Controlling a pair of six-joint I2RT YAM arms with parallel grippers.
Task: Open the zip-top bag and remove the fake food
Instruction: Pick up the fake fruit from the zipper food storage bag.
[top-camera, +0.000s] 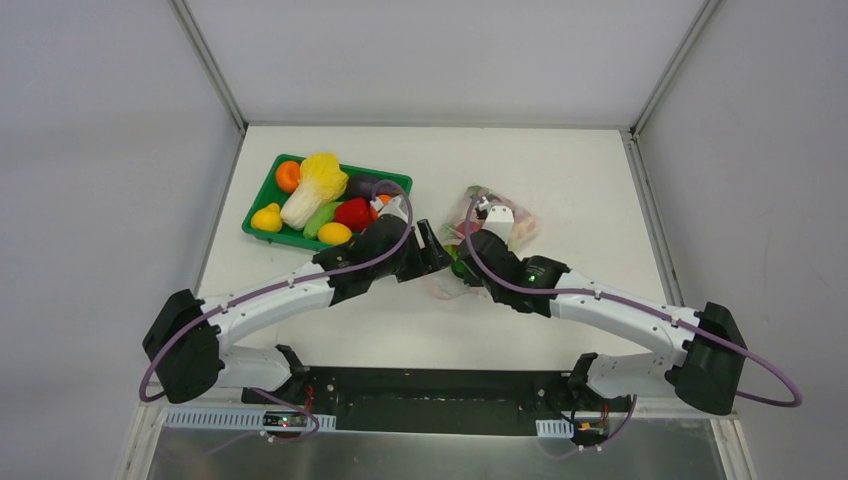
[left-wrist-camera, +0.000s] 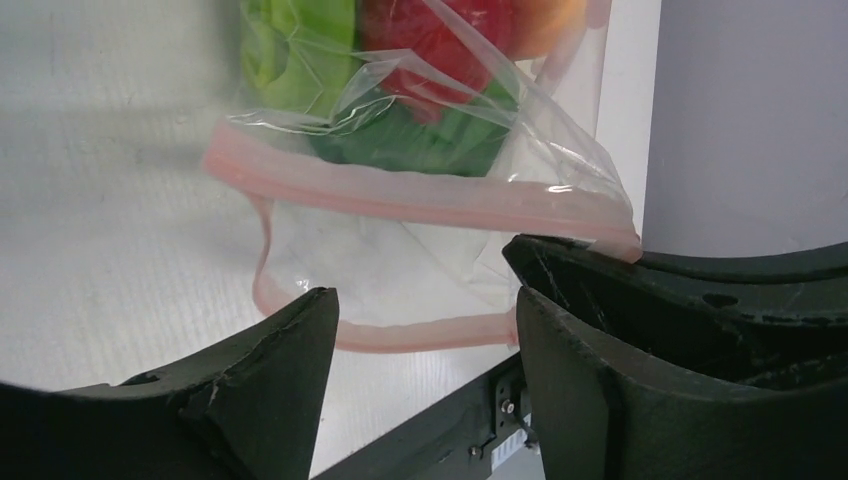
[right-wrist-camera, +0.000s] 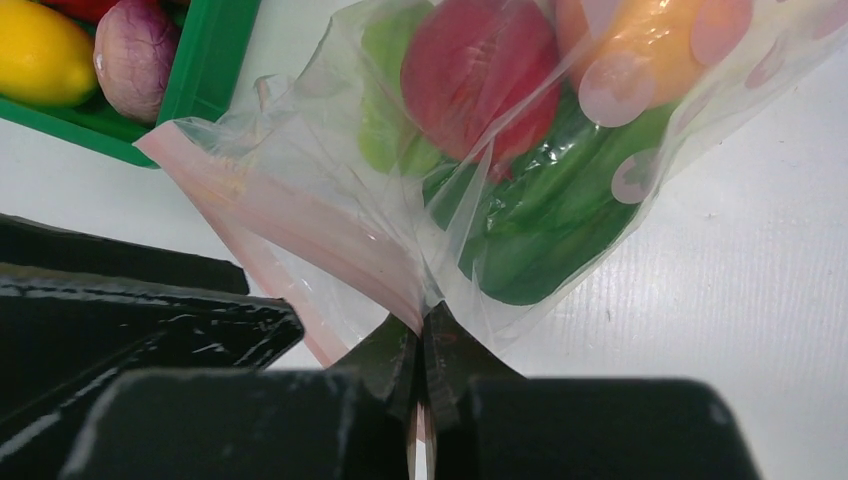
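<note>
Clear plastic with a pink strip (left-wrist-camera: 400, 190) along its mouth: your bag (top-camera: 497, 222) lies on the tabletop (top-camera: 560, 180) a little right of centre, with both claws meeting at the end that faces the near edge. Your right claw (right-wrist-camera: 425, 335) is pinched tight on a fold of the film near the strip, and the plastic rises from its fingertips in a taut ridge. Your left claw (left-wrist-camera: 420, 300) stands fairly wide and grips nothing. The mouth is parted in front of it. The upper strip runs across above the fingers (left-wrist-camera: 270, 370) and the lower strip sags in a loop whose bottom edge passes between the two fingertips. The upper strip's end sits right at the top of the other finger; you cannot tell from these views whether it touches. The fake food (right-wrist-camera: 480, 75) is all inside the bag, pressed against the film: a red piece in the middle, an orange piece (right-wrist-camera: 650, 50) beside it, dark green leaves (right-wrist-camera: 540, 230) below them toward the mouth, and a paler green piece (right-wrist-camera: 385, 120) on the other side. Pink dots are printed on the film over the orange piece. The green tray (right-wrist-camera: 205, 70) sits near the far left corner of the tabletop, just beside the bag's mouth corner in the right wrist view, and holds other produce.
</note>
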